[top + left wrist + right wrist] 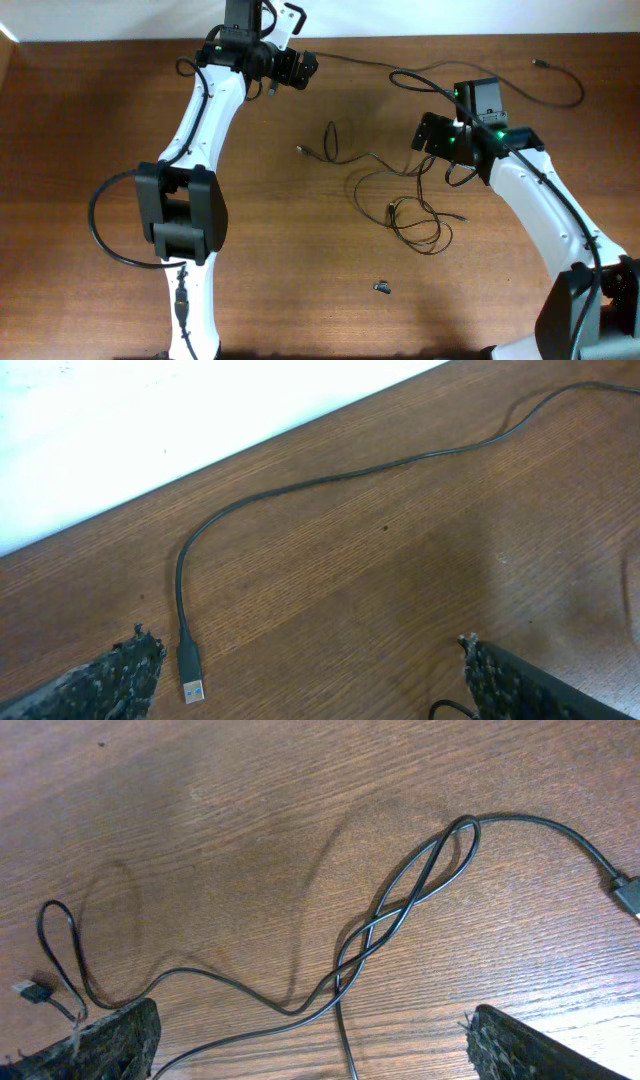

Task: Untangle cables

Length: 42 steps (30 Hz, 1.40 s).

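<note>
Several thin black cables [400, 195] lie tangled in loops on the wooden table, between the two arms. Another cable [440, 68] runs along the far edge. My left gripper [303, 68] hovers open at the far middle; in the left wrist view a cable [300, 485] ends in a USB plug [192, 685] just inside the left finger [110, 680]. My right gripper [425, 133] is open above the tangle's right side. In its view, twisted cables [400, 910] cross between the fingers [105, 1040], touching neither, with a plug [27, 988] at far left.
A tiny dark loose piece [383, 288] lies nearer the front of the table. A white wall [150, 420] borders the table's far edge. The thick black cable [100, 225] of the left arm loops out to the left.
</note>
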{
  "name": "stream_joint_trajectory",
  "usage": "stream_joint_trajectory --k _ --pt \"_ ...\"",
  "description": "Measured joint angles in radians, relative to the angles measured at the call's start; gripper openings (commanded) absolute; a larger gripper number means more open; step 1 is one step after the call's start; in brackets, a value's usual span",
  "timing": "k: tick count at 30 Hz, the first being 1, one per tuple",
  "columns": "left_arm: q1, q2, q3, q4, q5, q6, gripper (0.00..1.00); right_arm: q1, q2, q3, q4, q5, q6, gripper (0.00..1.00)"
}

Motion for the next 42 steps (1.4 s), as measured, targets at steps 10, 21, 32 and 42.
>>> stream_joint_trajectory --k 10,21,32,42 --pt "0.0 0.0 0.002 -0.112 0.001 -0.011 0.99 0.0 0.011 0.0 -0.007 0.0 0.0 0.99" --pt "-0.131 0.0 0.0 -0.639 0.023 0.511 0.99 0.001 0.013 0.0 -0.024 0.003 0.0 0.99" --pt "-0.164 0.172 0.004 -0.567 -0.092 0.624 0.88 0.001 0.013 0.0 -0.023 0.003 -0.001 0.99" --pt "-0.161 0.18 0.005 -0.519 -0.092 0.634 0.53 0.001 0.013 0.0 -0.017 0.003 0.0 0.99"
